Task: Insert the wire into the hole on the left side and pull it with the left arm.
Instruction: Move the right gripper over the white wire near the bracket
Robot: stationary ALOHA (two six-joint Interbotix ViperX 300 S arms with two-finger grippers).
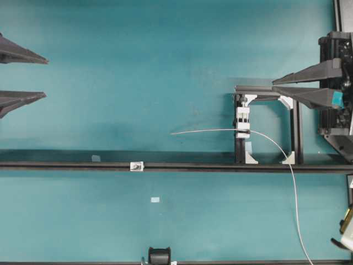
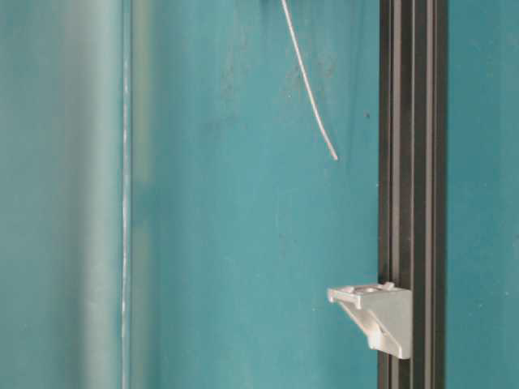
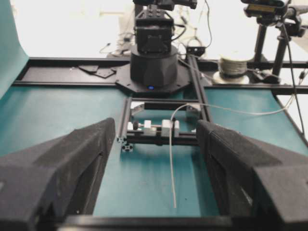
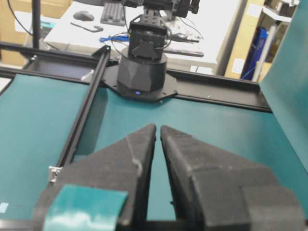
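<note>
The left gripper [image 1: 46,77] sits at the left edge of the overhead view, its two plain black wedge fingers [image 3: 72,159] spread wide with bare teal mat [image 1: 138,66] between them; nothing is held. Ahead of it the mat lies open all the way to the wire [image 1: 209,131].

The right gripper [image 1: 274,87], with a teal tape patch [image 1: 337,99] on one finger, hangs at the right edge above the small black frame [image 1: 266,91]. Its fingertips stand a narrow slit apart in its wrist view, almost pressed together, gripping nothing.

The wire passes through the white clamp piece [image 1: 242,121] on the frame; its stiff tip points left over open mat, free of anything, and its tail curves down across the long black rail [image 1: 220,166] and off the bottom edge.

The small white block [image 1: 136,166] with the hole sits on that rail, well left of and below the wire tip. The hole is too small to make out clearly. Both arms are cut off by the overhead view's edges.
</note>
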